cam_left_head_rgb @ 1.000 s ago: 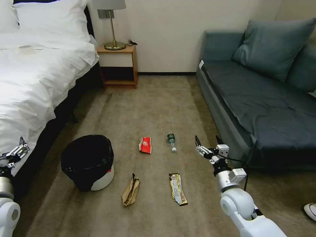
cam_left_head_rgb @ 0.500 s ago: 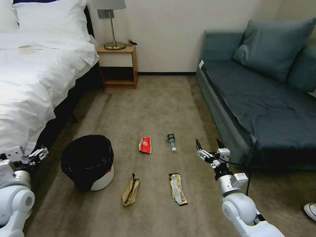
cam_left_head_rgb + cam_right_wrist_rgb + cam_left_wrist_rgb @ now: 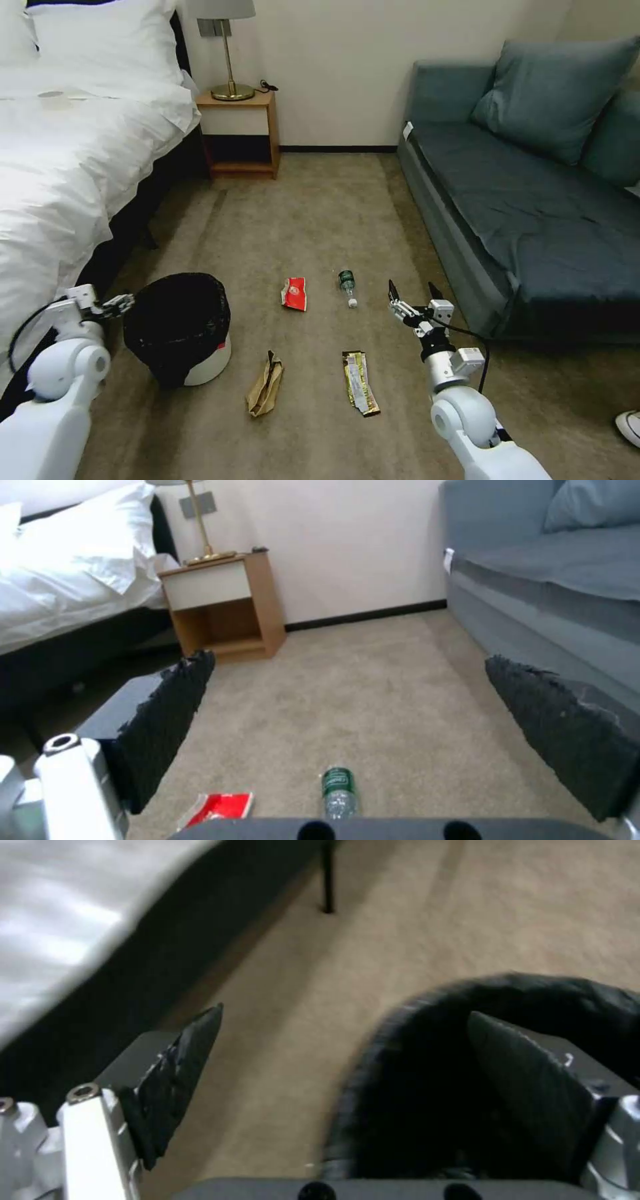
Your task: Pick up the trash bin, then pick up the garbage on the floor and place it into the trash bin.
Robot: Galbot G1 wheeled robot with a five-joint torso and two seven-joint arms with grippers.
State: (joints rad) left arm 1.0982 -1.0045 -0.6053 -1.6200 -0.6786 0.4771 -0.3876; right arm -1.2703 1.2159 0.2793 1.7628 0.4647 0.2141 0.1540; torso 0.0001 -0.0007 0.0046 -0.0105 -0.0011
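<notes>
The trash bin point(image 3: 179, 328), white with a crinkled black bag over its rim, stands upright on the carpet point(image 3: 313, 213) near the bed's point(image 3: 60, 167) long edge, not yet lifted. The left gripper point(image 3: 119, 305) hangs just beside the bin's rim on the bed side; in the left wrist view its two dark fingers point(image 3: 183, 1065) are spread wide with nothing between them, one over bare carpet and the other over the black bag (whether either touches the rim I cannot tell). So the first step, picking up the bin, looks to be at the approach and no grasp is made.

All four pieces of garbage lie on the carpet, outside the bin: the crumpled brown paper bag point(image 3: 265, 387) nearest it, the red-and-white packet point(image 3: 295, 293) farther out, the gold-brown snack wrapper point(image 3: 360, 383) and the small clear bottle with a green label point(image 3: 347, 285) toward the sofa point(image 3: 533, 200).

The right gripper point(image 3: 412, 300) is held above the floor between the bottle and the sofa's front edge, fingers wide apart and empty. By my reading, everything remains to be done.
</notes>
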